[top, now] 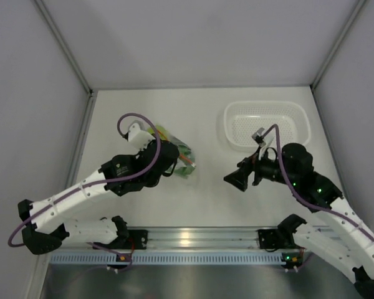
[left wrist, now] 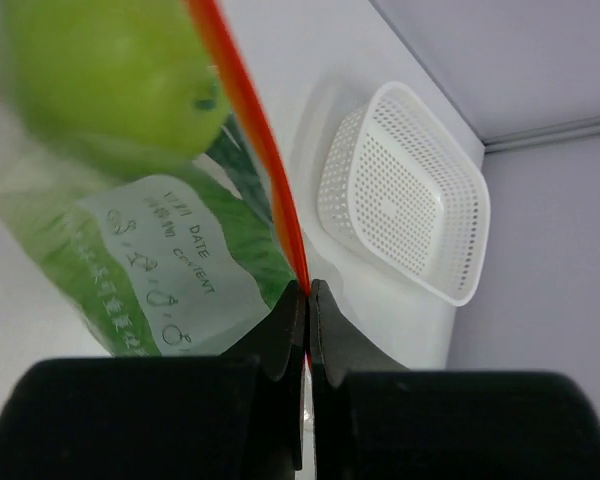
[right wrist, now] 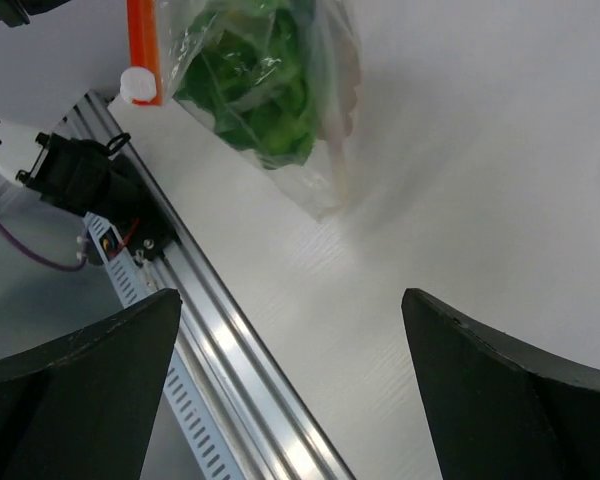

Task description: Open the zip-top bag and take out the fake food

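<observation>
The clear zip-top bag [top: 182, 159] hangs from my left gripper [top: 172, 163], which is shut on its orange-red zip strip [left wrist: 252, 130]. Inside it I see the lime-green fruit [left wrist: 115, 75] and the green-and-white lettuce [left wrist: 170, 265]; the brown ball cluster is hidden. In the right wrist view the bag [right wrist: 270, 95] shows lettuce, with the orange strip and its white slider [right wrist: 140, 85] at its left. My right gripper [top: 234, 179] is open and empty, to the right of the bag and apart from it.
A white perforated basket [top: 267, 123] stands at the back right, also in the left wrist view [left wrist: 405, 190]. An aluminium rail [top: 199, 238] runs along the table's near edge. Grey walls close in the left, back and right.
</observation>
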You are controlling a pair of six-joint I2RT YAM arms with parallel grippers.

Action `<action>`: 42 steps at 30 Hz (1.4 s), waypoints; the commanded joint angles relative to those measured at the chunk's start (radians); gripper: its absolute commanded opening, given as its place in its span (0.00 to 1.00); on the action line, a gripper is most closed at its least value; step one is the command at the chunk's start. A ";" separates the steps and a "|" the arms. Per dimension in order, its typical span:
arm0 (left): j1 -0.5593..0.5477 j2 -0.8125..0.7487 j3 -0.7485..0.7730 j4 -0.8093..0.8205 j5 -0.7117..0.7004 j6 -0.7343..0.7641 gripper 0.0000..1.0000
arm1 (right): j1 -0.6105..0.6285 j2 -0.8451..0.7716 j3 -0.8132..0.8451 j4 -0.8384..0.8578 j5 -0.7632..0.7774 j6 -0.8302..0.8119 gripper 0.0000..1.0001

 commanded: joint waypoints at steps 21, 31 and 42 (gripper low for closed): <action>0.003 -0.076 -0.229 0.280 0.052 -0.591 0.00 | 0.381 0.097 -0.228 0.824 0.391 -0.075 0.75; 0.003 -0.081 -0.211 0.312 0.092 -0.562 0.00 | 0.381 0.172 -0.244 0.955 0.411 -0.115 0.57; 0.003 -0.078 -0.200 0.317 0.112 -0.553 0.00 | 0.383 0.169 -0.297 1.004 0.368 -0.149 0.50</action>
